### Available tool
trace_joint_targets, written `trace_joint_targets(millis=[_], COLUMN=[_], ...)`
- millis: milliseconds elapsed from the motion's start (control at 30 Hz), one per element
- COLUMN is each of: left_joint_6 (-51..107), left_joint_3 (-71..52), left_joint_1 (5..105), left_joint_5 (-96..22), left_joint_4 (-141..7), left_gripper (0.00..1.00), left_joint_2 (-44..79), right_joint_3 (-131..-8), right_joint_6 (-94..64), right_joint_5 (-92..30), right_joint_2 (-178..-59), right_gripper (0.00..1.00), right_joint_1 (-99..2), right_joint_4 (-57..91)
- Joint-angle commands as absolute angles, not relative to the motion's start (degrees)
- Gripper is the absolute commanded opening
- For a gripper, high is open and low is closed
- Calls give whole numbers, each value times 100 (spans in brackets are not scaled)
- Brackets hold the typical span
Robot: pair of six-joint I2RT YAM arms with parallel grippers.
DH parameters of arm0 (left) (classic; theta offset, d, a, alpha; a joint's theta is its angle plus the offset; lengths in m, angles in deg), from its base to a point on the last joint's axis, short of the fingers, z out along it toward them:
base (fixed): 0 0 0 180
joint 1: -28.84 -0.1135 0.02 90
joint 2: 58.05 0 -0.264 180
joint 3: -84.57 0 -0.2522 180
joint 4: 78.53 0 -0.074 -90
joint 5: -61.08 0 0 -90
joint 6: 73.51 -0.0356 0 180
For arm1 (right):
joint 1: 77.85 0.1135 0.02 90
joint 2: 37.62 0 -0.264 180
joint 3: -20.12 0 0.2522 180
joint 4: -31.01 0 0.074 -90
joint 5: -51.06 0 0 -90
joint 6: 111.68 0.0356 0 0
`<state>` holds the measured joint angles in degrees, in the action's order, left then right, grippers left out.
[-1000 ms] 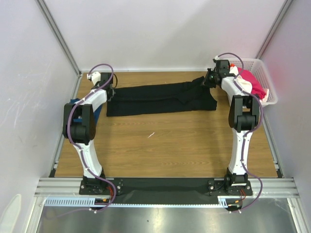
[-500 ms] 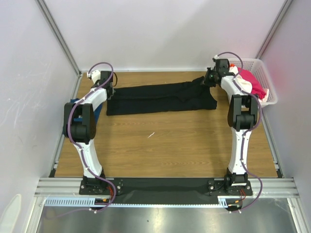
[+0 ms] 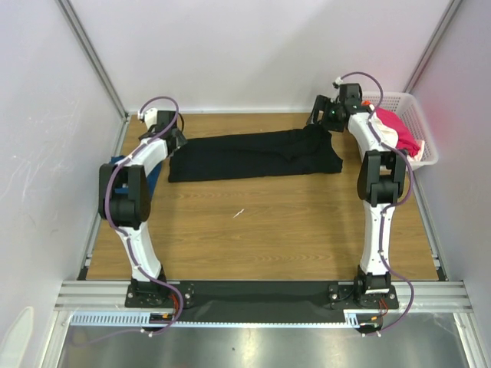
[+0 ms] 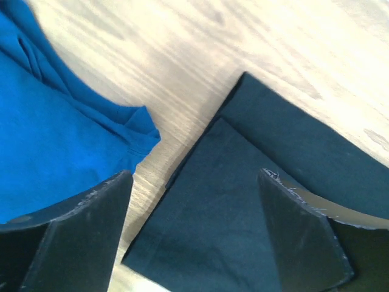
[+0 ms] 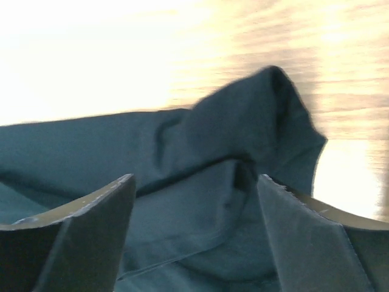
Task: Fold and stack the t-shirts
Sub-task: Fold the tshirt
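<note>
A large black t-shirt [image 3: 253, 156], folded into a long band, lies flat across the back of the wooden table [image 3: 268, 230]. My left gripper [image 3: 176, 142] hovers open over the band's left end. In the left wrist view that gripper [image 4: 194, 175] has the shirt's layered corner [image 4: 243, 201] below it, and nothing between the jaws. My right gripper [image 3: 318, 119] is open just above the right end. In the right wrist view it [image 5: 196, 179] has the rumpled sleeve [image 5: 255, 121] under it. A dark blue t-shirt [image 4: 55, 140] lies just left of the black corner.
The blue shirt [image 3: 153, 175] is partly hidden under my left arm at the table's left edge. A white lattice basket [image 3: 418, 115] at the back right holds a pink-red shirt [image 3: 399, 132]. White walls close in the back and both sides.
Both grippers have opened and let go of the black t-shirt's ends. The right gripper has lifted and shifted slightly left and back; the shirt has stayed flat.
</note>
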<state>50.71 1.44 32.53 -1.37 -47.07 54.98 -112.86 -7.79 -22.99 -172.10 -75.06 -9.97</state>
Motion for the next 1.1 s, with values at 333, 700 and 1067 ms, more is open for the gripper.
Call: trace_joint_targets(millis=[333,700,1067], left_joint_6=[3513,3170,5321], left_joint_3=[-114,-784,138], left_joint_1=[4580,5415,6119], left_joint_5=[-254,-1740,-2848], left_joint_4=[-5456,-6237,-6898], left_gripper=[100,97,98], left_joint_2=[4197,4417,5462], right_joint_3=[-9290,-7274,-7747], right_joint_6=[2,557,882], right_joint_5=[-2505,-2786,-2365], right_joint_2=[-14821,-14238,-15275], right_gripper=[89,77,75], right_joint_1=[-7073,-7327,-7477], right_joint_4=[-501,555,1356])
